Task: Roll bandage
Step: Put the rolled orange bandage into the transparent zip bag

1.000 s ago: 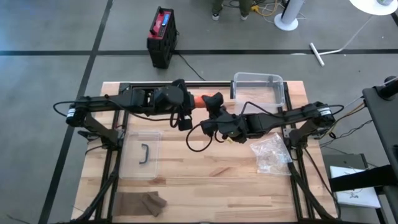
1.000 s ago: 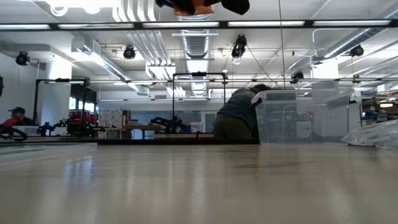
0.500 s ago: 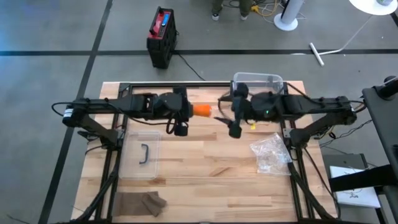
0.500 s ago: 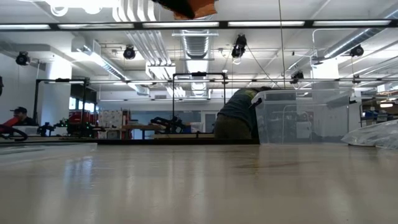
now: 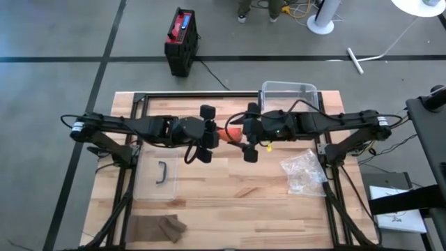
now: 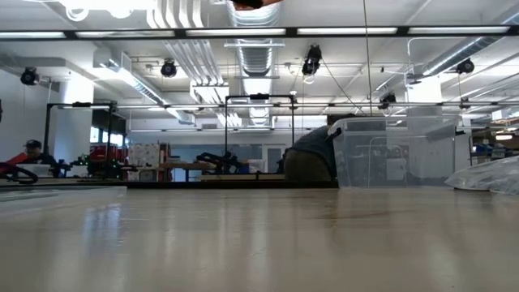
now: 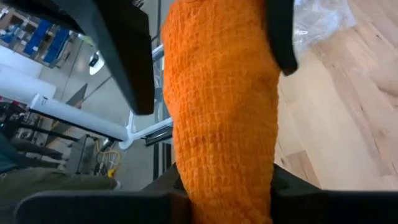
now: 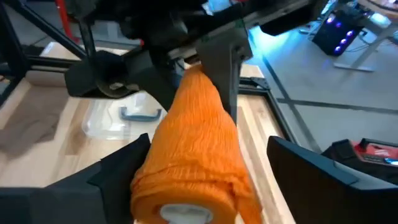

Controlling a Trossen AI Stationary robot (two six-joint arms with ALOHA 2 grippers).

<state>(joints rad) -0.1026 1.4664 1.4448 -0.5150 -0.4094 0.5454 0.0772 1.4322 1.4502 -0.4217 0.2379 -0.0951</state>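
Both arms reach in level and meet above the table's middle. The left gripper (image 5: 217,132) pinches the orange bandage (image 5: 229,132) from 9 o'clock. The right gripper (image 5: 240,132), at 3 o'clock, has its fingers (image 8: 118,165) wide around the roll's end.

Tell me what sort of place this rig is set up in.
Most likely a robotics lab or workshop. The low view shows exposed ceiling ducts with strip lights, workbenches with equipment beyond the table, and a person bent over there. The high view shows a bare concrete floor with taped lines.
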